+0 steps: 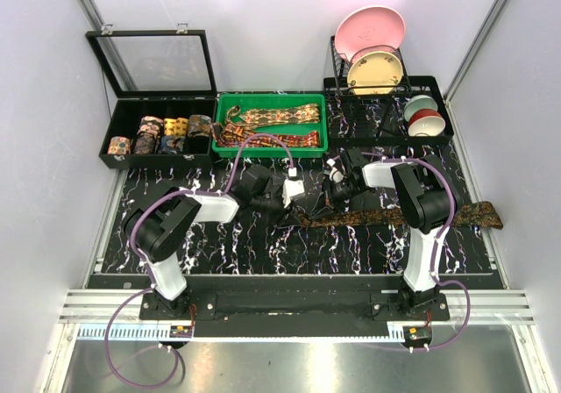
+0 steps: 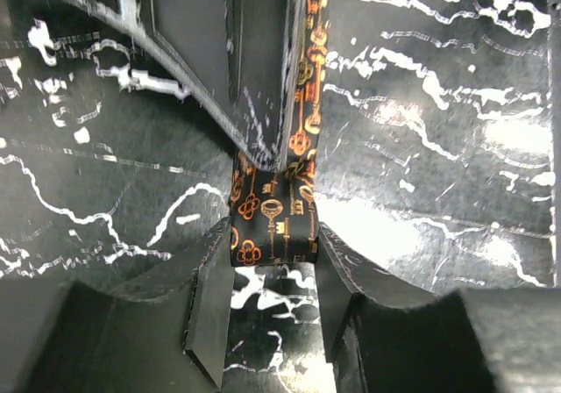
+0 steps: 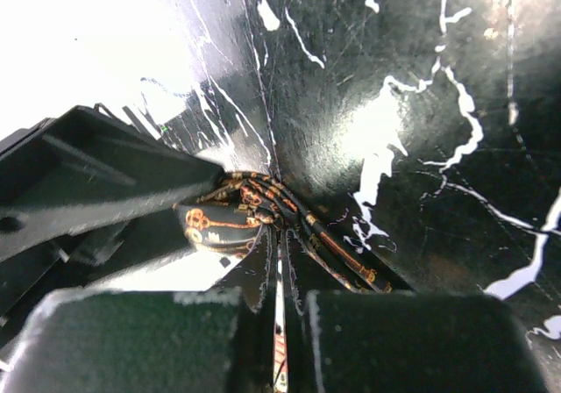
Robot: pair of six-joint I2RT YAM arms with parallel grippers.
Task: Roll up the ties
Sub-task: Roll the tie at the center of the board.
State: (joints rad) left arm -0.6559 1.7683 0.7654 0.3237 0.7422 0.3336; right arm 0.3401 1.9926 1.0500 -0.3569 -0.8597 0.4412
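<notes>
A dark tie [image 1: 421, 213] with orange key patterns lies across the black marbled mat, its wide end far to the right. My left gripper [image 1: 294, 202] is at its left end. In the left wrist view the folded end of the tie [image 2: 272, 209] fills the gap of the left gripper [image 2: 273, 232], and both fingers touch its side edges. Just right of it, my right gripper [image 1: 331, 198] is shut on the tie [image 3: 219, 226], which bunches at the right gripper's [image 3: 280, 266] tips, with a strip of cloth showing in the slit between its fingers.
A green tray [image 1: 223, 112] at the back holds loose ties [image 1: 280, 114]. Left of it an open black box [image 1: 118, 117] holds several rolled ties [image 1: 162, 134]. A dish rack [image 1: 337, 60] with plates and bowls [image 1: 422, 117] stands at the back right. Purple cables loop over both arms.
</notes>
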